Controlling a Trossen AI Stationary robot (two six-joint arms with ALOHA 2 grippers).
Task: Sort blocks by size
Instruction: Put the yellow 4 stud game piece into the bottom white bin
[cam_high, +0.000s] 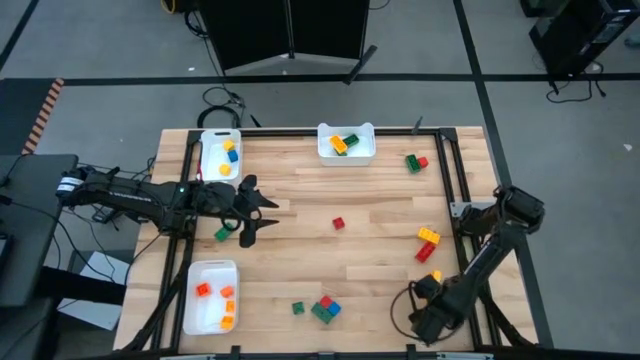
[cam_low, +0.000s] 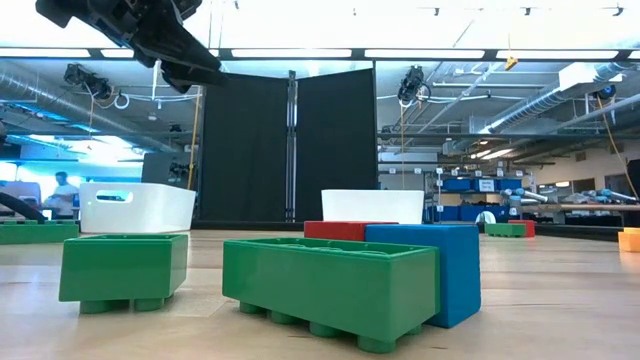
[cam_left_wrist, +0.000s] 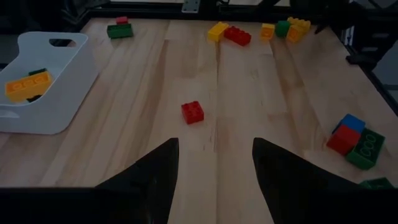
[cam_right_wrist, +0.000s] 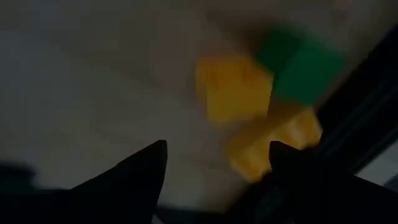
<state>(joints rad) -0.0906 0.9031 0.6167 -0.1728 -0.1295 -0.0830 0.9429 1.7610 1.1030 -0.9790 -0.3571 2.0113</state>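
Blocks lie scattered on the wooden table. A small red block (cam_high: 338, 223) (cam_left_wrist: 192, 112) lies mid-table, and a green one (cam_high: 222, 234) lies beside my left gripper (cam_high: 258, 218) (cam_left_wrist: 214, 180). That gripper hovers open over the left half with nothing between its fingers. My right gripper (cam_high: 428, 288) (cam_right_wrist: 217, 162) stands open near the right front, pointing steeply down over a blurred group of an orange-yellow block (cam_right_wrist: 233, 87), a green block (cam_right_wrist: 298, 65) and a yellow block (cam_right_wrist: 273, 143). These also show in the left wrist view as an orange (cam_left_wrist: 267, 30), a green (cam_left_wrist: 283, 26) and a yellow block (cam_left_wrist: 298, 28).
Three white trays hold blocks: far left (cam_high: 206, 160), far middle (cam_high: 322, 150), near left (cam_high: 195, 300). Loose blocks: yellow (cam_high: 428, 237) and orange-red (cam_high: 425, 253) at right, green and red (cam_high: 415, 162) far right, a red-blue-green cluster (cam_high: 325, 308) and a green block (cam_high: 298, 308) near the front.
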